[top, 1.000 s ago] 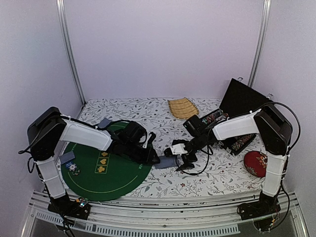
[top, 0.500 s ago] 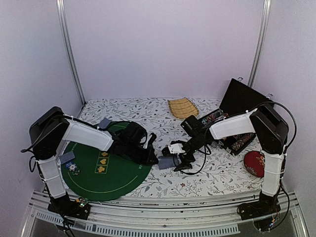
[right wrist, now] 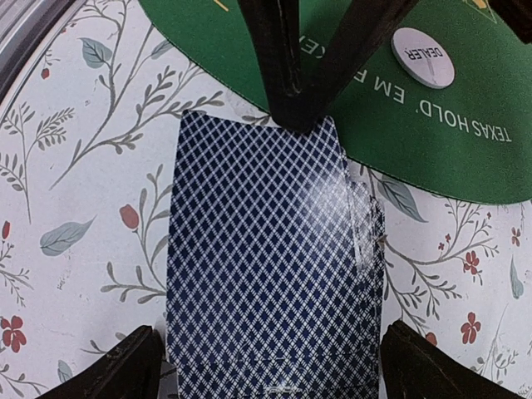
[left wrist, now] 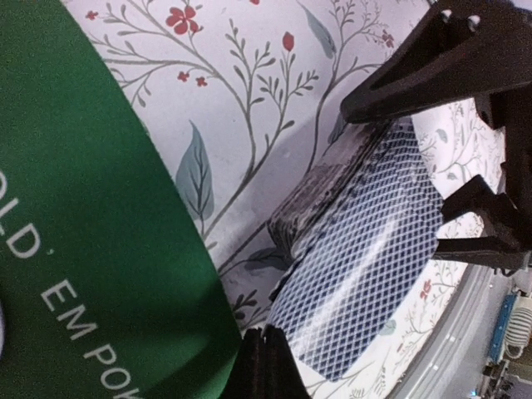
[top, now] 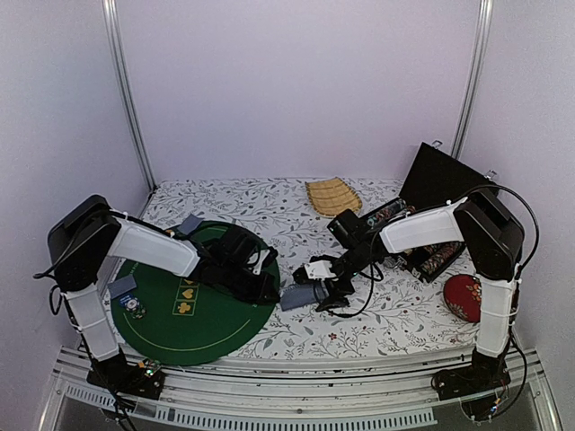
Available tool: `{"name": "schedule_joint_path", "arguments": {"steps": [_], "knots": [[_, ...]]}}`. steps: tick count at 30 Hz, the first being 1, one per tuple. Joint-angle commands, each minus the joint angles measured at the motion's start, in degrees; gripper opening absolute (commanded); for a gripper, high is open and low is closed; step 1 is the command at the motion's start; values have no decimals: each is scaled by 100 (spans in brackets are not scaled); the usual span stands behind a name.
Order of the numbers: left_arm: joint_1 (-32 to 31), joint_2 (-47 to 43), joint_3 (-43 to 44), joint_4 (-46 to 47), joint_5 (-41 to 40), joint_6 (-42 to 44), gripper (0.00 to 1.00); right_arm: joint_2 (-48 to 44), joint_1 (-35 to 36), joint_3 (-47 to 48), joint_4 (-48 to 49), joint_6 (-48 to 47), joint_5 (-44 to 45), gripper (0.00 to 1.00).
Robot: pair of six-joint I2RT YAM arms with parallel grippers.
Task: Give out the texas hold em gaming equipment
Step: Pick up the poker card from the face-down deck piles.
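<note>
Seen from above, the left gripper (top: 272,287) lies low over the right rim of the green mat (top: 193,314). The right gripper (top: 314,289) faces it across a strip of floral cloth (top: 395,314). The deck (top: 298,299) rests on that cloth between the two tips, tucked under the right gripper. Well behind the left gripper, on the mat, sit a small pile of chips (top: 135,308) and a single card (top: 122,287). Beyond the right gripper lies a tan tray (top: 332,196). Out to its right are an open black case (top: 440,180) and a red cushion (top: 464,296).

In the left wrist view, the left gripper's fingers (left wrist: 264,366) are pressed together on the near edge of the top card (left wrist: 366,258), pinching it. The card's blue lattice back slopes from the fingertips up onto the stack. The rest of the deck sits just ahead on the cloth, its dark side edge showing. The right gripper's black fingers (left wrist: 432,58) stand on either side of the deck's far end. The mat fills the left of the view.

In the right wrist view, the right gripper is spread wide. Its two fingers (right wrist: 125,366) show at the bottom corners, with the deck lying between them — whether they touch it cannot be told. Straight ahead, the left gripper's fingers meet in a V on the card's far edge. Past them, on the mat, lies a white dealer button (right wrist: 422,56).
</note>
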Motion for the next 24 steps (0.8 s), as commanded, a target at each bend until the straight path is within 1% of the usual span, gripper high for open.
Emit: {"name": "schedule_joint_path", "arguments": {"steps": [1,3,4,6,9,11,15,18,21,22,24], "knots": [[87,-187,-63,-34,62,169,0,242,41,27,-249,-35,341,94],[87,-184,-48,22,115,161,0,236,38,29,-265,-23,338,94],[89,-191,-44,51,146,162,7,234,42,22,-273,-23,341,94],[88,-198,-43,89,164,156,17,228,38,20,-291,-23,365,94],[140,-142,-77,97,14,135,25,227,37,21,-304,-28,381,94],[200,-34,-87,154,24,95,29,229,38,27,-293,-32,355,94],[220,233,18,469,306,30,34,233,42,33,-274,-18,339,94],[185,326,109,705,483,-31,36,242,37,38,-284,-14,344,94],[149,340,141,780,534,-12,34,242,38,38,-285,-6,341,94],[146,336,129,765,537,-3,32,242,44,32,-290,-6,352,94],[147,326,116,695,547,25,24,251,37,44,-286,-4,350,94]]}}
